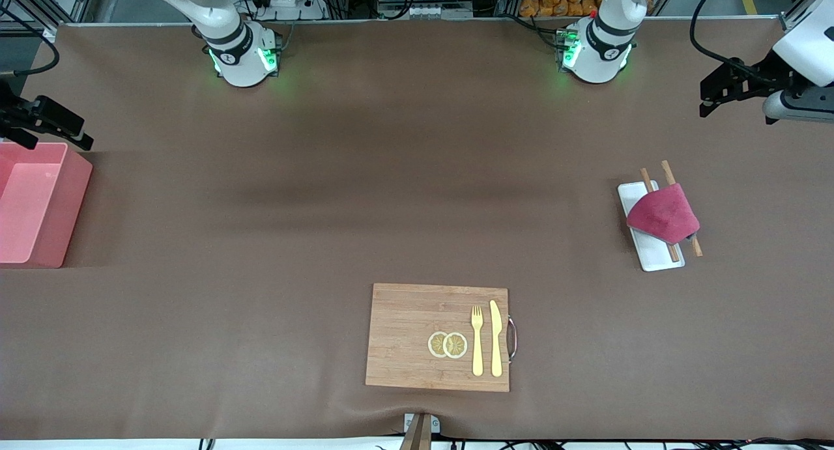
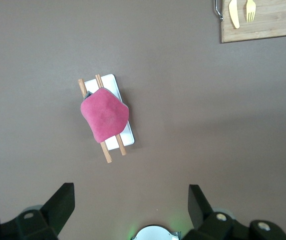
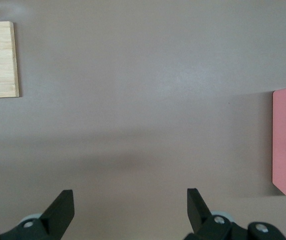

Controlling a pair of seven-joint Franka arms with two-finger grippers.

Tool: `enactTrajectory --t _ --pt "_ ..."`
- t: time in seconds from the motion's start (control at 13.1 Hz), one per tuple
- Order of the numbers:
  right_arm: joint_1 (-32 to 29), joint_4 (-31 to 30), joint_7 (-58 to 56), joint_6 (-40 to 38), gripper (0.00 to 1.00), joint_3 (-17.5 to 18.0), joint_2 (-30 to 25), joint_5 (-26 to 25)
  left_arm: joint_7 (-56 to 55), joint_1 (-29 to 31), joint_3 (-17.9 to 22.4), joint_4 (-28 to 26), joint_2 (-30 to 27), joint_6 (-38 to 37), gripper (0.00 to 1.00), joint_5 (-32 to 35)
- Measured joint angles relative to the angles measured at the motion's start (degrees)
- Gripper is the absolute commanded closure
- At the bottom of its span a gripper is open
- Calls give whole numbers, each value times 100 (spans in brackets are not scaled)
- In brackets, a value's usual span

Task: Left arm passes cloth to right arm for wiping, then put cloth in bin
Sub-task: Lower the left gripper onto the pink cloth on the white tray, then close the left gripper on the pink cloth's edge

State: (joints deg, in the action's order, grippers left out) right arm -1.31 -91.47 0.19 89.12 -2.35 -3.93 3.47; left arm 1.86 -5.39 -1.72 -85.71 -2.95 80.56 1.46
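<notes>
One cloth (image 1: 663, 214) draped crosswise over chopsticks (image 1: 671, 206).

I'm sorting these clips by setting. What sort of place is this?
Most likely a robotics lab set up as a mock dining table: two arm bases bolted along the brown-covered table, aluminium framing and cables at its edge, and staged props such as the cutting board and cloth.

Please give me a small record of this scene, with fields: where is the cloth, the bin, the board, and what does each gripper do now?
cloth: folded, lying on the chopsticks and white tray, toward the left arm's end
bin: at the right arm's end of the table
board: nearest the front camera, holds fork, knife, two lemon slices
left gripper: open, holds nothing, above bare table beside the tray
right gripper: open, holds nothing, beside the bin
</notes>
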Motion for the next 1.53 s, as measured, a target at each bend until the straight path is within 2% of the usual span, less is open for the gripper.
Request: enactTrajectory --t 0.61,0.84,1.15,1.53 --pt "4 -58 70 7 0 23 5 0 -41 16 47 -4 53 0 0 -110" --pt "4 -66 79 7 0 21 5 -1 -152 16 51 20 266 10 0 -116" --pt "4 -72 91 7 0 19 7 -2 81 27 56 16 1205 542 0 -154" --pt "3 -85 109 4 0 13 14 -2 1577 107 35 17 2538 1653 0 -269"
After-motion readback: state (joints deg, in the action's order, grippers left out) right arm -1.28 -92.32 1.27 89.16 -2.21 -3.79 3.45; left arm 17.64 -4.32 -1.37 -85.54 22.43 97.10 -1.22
